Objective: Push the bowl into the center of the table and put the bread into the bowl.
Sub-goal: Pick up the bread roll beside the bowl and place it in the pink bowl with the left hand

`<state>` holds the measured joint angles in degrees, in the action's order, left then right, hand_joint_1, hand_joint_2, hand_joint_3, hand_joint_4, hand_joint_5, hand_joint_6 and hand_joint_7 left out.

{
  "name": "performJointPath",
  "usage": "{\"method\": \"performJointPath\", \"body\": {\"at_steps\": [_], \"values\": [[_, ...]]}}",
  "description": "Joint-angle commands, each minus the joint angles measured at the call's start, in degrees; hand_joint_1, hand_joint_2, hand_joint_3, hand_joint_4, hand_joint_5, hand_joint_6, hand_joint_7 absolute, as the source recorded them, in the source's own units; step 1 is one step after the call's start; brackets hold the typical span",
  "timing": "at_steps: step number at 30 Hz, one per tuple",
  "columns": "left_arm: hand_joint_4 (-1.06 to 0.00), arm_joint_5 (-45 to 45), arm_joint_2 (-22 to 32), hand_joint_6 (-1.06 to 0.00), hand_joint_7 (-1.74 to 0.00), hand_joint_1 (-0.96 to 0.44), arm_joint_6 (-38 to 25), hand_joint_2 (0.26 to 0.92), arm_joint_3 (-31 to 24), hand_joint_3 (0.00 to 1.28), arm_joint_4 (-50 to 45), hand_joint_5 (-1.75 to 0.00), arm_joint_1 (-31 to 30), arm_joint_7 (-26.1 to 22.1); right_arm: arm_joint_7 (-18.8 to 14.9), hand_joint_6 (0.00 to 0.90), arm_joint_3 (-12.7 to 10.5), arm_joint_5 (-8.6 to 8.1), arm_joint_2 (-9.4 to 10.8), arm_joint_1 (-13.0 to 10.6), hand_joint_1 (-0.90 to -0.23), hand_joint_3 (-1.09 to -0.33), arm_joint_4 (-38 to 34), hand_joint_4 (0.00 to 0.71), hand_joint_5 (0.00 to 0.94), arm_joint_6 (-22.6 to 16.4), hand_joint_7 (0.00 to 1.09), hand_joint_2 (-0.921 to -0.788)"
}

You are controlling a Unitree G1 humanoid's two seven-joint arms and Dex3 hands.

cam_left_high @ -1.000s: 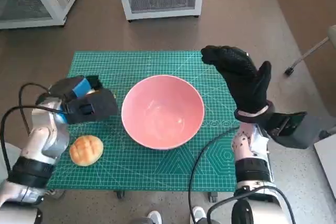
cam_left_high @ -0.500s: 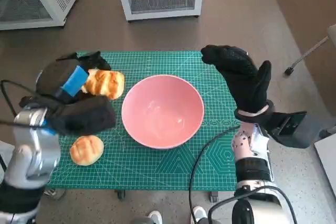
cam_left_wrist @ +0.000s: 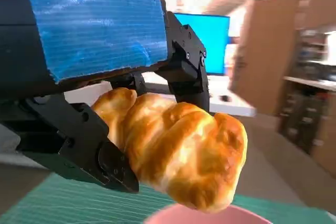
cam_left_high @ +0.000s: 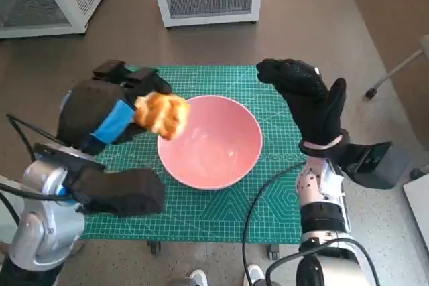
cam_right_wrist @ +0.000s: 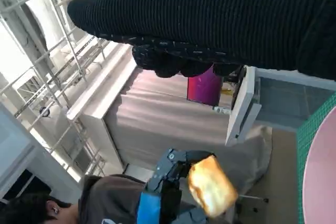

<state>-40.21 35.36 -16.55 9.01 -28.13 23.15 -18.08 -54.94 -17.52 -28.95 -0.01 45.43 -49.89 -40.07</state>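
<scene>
Above the pink bowl's (cam_left_high: 209, 143) rim, bread (cam_left_high: 161, 113) in left hand's (cam_left_high: 107, 108) grip; right hand (cam_left_high: 307, 97) empty, fingers spread.

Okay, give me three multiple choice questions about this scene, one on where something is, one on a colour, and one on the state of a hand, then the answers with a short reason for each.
1. Where is the bread?
A. Lying in the bowl
B. Held above the bowl's left rim
C. On the floor

2. What colour is the bowl?
A. Pink
B. White
C. Blue

3. What is the right hand doing?
A. Gripping the bowl
B. Holding bread
C. Raised, holding nothing

Answers:
1. B, the left hand holds the bread in the air over the rim.
2. A, the bowl shows pink against the green mat.
3. C, the gloved hand is lifted beside the bowl with nothing in it.
</scene>
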Motion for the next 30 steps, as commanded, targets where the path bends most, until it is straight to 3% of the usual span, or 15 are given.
{"method": "performJointPath", "body": {"at_steps": [1,8,15,30], "values": [[-0.7,0.0,-1.3,-0.72,-0.99,0.0,3.3,0.917,1.9,0.03,1.1,-1.24,0.1,-0.7,-0.5,0.367,0.3,-0.02,-0.1,-1.8,-0.609,-0.611,0.1,0.243,0.002,0.5,0.0,-0.921],[-0.68,1.2,-3.4,-0.73,-0.95,0.0,6.9,0.918,3.6,0.04,5.4,-1.28,1.6,-1.6,-0.5,0.367,0.4,-0.23,-0.1,-2.3,-0.608,-0.613,0.8,0.243,0.001,0.7,0.0,-0.921],[-0.67,1.4,-5.0,-0.68,-1.08,0.0,9.8,0.92,4.8,0.05,10.4,-1.21,3.4,-1.6,0.0,0.37,0.6,-0.18,-0.2,-3.0,-0.605,-0.617,2.0,0.243,0.001,0.8,0.0,-0.921],[-0.66,1.0,-6.8,-0.63,-1.18,0.0,10.6,0.92,5.3,0.08,14.9,-1.18,4.6,-2.0,1.1,0.368,1.0,-0.08,-0.3,-4.6,-0.596,-0.625,4.8,0.242,0.0,1.5,0.0,-0.921]]}}
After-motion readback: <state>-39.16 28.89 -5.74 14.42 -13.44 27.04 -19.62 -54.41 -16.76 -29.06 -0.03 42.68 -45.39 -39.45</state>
